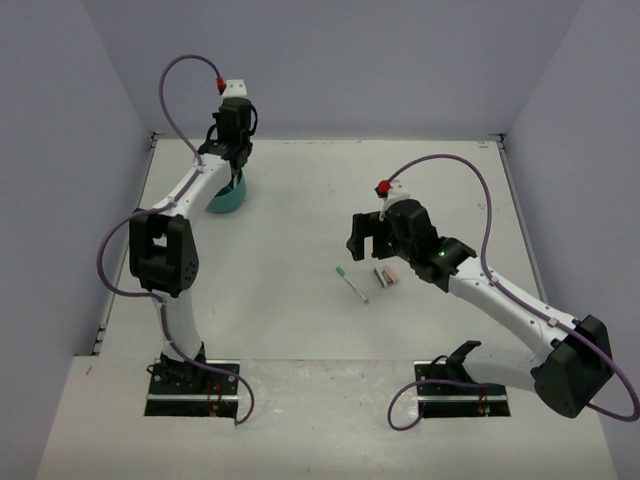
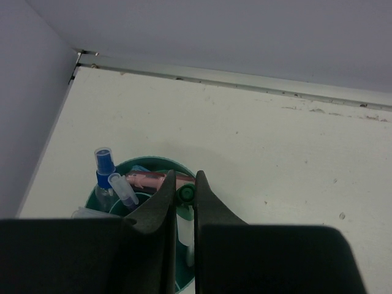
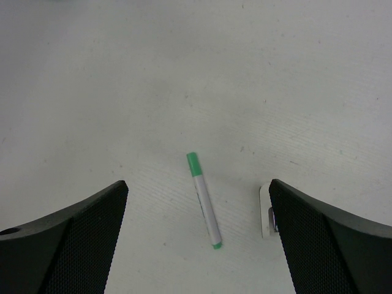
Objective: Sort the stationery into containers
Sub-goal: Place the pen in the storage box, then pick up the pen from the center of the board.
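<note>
Marker on table: A green-capped marker (image 3: 203, 208) is lying flat on the table (image 1: 300, 200), right of centre, with its cap end pointing toward the far side.
Pink and dark parts: Something dark and something pink are lying side by side just to the right of that marker. I cannot tell whether they are touching each other or are parts of one object.
Right gripper: I am hovering my right gripper (image 3: 197, 184) high above the table, behind the green-capped marker, with the jaws spread wide, gripping nothing.
Tub: The teal tub (image 2: 153, 164) is sitting at the far left of the table, near the back wall and well apart from the marker.
Tub contents: Two blue-capped pieces (image 2: 104, 164) are standing tilted in the tub's left part, and a pink marker (image 2: 147, 179) is lying beside them. I cannot tell which compartments they are occupying.
Left gripper: I am reaching my left gripper (image 2: 185, 176) down over the tub, with the jaws nearly together and pinching a green-ended piece (image 2: 185, 195).
Held piece: The green-ended piece is pointing end-on at my wrist camera, above the tub's interior. I cannot tell whether its lower end is touching the tub.
</note>
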### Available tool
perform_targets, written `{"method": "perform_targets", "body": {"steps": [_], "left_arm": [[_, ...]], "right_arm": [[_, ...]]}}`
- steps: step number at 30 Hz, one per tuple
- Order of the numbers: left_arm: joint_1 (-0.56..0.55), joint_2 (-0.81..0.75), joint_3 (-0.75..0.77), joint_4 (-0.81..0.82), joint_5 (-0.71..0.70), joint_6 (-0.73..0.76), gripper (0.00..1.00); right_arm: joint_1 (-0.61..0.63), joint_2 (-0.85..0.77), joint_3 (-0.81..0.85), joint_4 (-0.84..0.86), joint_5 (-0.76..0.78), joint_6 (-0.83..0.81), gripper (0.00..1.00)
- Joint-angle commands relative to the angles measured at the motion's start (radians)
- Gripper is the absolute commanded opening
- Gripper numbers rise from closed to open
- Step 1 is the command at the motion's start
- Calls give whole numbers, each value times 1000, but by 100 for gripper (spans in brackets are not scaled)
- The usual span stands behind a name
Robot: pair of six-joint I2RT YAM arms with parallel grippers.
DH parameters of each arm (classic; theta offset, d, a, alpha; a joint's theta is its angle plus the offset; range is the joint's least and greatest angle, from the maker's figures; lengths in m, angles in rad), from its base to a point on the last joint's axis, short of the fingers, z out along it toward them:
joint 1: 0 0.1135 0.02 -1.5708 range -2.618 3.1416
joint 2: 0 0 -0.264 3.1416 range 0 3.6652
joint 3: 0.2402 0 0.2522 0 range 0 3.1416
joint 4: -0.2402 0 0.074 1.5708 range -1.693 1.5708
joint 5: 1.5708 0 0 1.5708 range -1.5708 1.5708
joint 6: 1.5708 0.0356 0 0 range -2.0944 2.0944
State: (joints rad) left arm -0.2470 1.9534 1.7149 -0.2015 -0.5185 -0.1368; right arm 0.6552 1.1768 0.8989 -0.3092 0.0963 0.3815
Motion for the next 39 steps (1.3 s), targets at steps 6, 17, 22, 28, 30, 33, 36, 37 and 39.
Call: {"method": "perform_targets", "body": {"steps": [6, 17, 22, 28, 30, 33, 36, 37, 39], "left_arm": [[2, 30, -64, 85, 10, -23, 35], [-26, -235, -109, -13, 236, -273, 67], [-118, -457, -216, 11, 317, -302, 90], [-144, -634, -327, 4, 407, -310, 100], [-146, -674, -367, 2, 424, -311, 100], [-146, -712, -416, -16, 448, -322, 100], [-144, -736, -460, -33, 486, -331, 100], [-144, -744, -486, -36, 510, -329, 100], [-143, -761, -534, -39, 553, -326, 100]], "right_arm": [[3, 167, 117, -166, -17, -77, 99], [24, 404, 187, -340, -33, -135, 63], [69, 488, 203, -384, -30, -150, 59], [102, 548, 225, -385, -54, -145, 55], [121, 576, 236, -384, -63, -143, 53], [138, 634, 263, -389, -66, -144, 41], [141, 672, 275, -385, -64, -144, 32], [142, 676, 278, -381, -64, -144, 19], [143, 676, 283, -371, -63, -145, 0]]}}
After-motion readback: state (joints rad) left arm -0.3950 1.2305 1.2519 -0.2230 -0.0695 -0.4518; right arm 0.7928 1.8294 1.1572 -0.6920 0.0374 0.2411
